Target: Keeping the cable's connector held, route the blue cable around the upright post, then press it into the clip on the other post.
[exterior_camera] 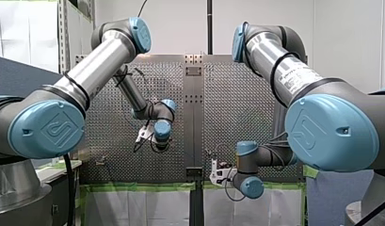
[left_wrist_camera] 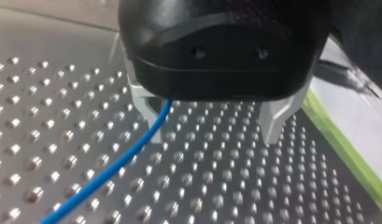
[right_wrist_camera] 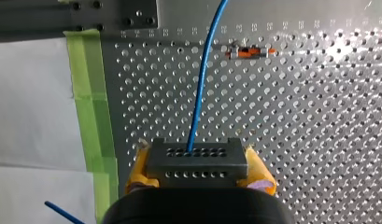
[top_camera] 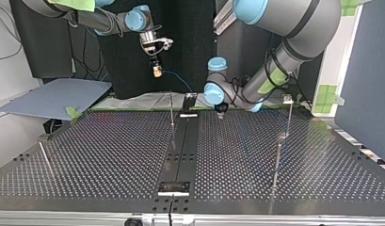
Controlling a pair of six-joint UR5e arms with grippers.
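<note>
Right wrist view: my right pincer [right_wrist_camera: 200, 169] is clenched on the dark grey rectangular connector [right_wrist_camera: 198, 156], with 1 yellow pad [right_wrist_camera: 138, 169] on each side of the block. The connector face shows 2 rows of small holes. The thin blue cable [right_wrist_camera: 201, 79] leaves the upper row and runs straight ahead of the pincer, over the perforated metal desk [right_wrist_camera: 319, 140]. A small orange-and-metal piece [right_wrist_camera: 249, 51] sits on the desk ahead, just beside the cable's line; I cannot tell whether they touch. A green tape strip [right_wrist_camera: 88, 107] edges the desk.

Top view: the right pincer [top_camera: 156, 70] is held up off the desk at the far edge, left of centre. The cable [top_camera: 178, 81] slopes down from it toward my left pincer [top_camera: 221, 109], which hangs low over the far edge. A thin upright metal post [top_camera: 172, 110] stands near the centre strip, and the cable's line crosses above its top in this view. A taller thin post [top_camera: 290, 122] stands at the view's right, with a small fitting at its top.

Left wrist view: the left pincer [left_wrist_camera: 212, 135] is released, its 2 metal fingers [left_wrist_camera: 149, 116] wide apart. The cable [left_wrist_camera: 118, 163] comes out from under the black body by the inner side of 1 finger, ungripped, and trails away over the desk.
</note>
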